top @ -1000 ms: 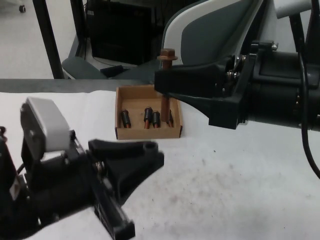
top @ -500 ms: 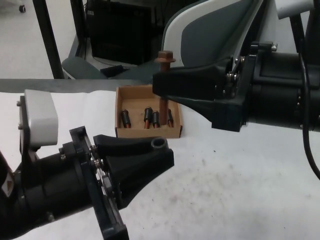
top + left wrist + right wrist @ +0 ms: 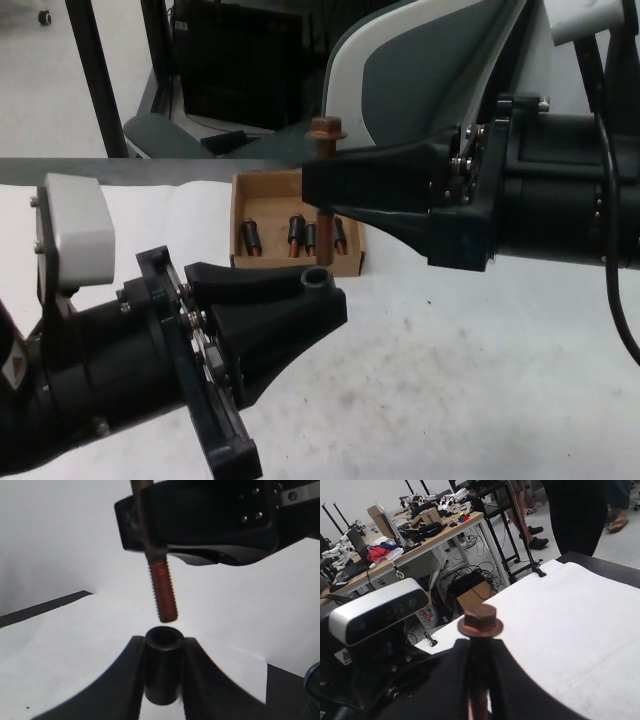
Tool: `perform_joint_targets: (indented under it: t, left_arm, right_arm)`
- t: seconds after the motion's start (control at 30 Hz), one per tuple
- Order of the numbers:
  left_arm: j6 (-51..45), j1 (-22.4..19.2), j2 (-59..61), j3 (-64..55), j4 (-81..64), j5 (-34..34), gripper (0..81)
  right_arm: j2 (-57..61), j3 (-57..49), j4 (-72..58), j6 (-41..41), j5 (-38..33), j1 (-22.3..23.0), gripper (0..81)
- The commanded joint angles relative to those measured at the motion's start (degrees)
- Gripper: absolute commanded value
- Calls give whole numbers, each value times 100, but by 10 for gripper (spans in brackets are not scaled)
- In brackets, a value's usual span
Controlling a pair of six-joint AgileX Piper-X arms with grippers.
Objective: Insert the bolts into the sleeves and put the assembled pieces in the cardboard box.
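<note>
Insertion step: bolt [image 3: 161, 587], pinched by right pincer [image 3: 325, 185], hangs just above sleeve [image 3: 163, 672] pinched by left pincer [image 3: 163, 652]; next move probably needs aligned lowering.

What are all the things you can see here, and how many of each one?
bolt: one, copper-brown, upright just above the sleeve, not yet in it
sleeve: one, black, upright with its hole facing up
cardboard box: one, brown, on the bench beyond the grippers
assembled pieces: four, black with copper ends, lying in the cardboard box
bench cover: one, white, over the bench
chair: one, grey and white, behind the bench
left gripper: one, black, shut on the sleeve
right gripper: one, black, shut on the bolt
</note>
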Motion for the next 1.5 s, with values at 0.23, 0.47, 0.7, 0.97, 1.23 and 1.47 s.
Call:
perform_joint_targets:
  t: [0.23, 0.47, 0.7, 0.97, 1.23, 1.47]
  left_arm:
    - [47, 19, 1, -263, 453, 31, 8]
    - [47, 19, 1, -263, 453, 31, 8]
    - [47, 19, 1, -263, 453, 31, 8]
    - [47, 19, 1, -263, 452, 210, 8]
    - [47, 19, 1, -263, 452, 422, 8]
    - [47, 19, 1, -263, 442, 422, 8]
  right_arm:
    - [-58, -22, 60, 159, -136, 14, 2]
    - [-58, -22, 75, 159, -135, 14, 2]
    - [-58, -22, 364, 159, -135, 14, 2]
    - [-58, -22, 362, 106, -135, 14, 2]
    - [-58, -22, 362, 81, -135, 14, 2]
    - [-58, -22, 535, 3, -135, 14, 2]
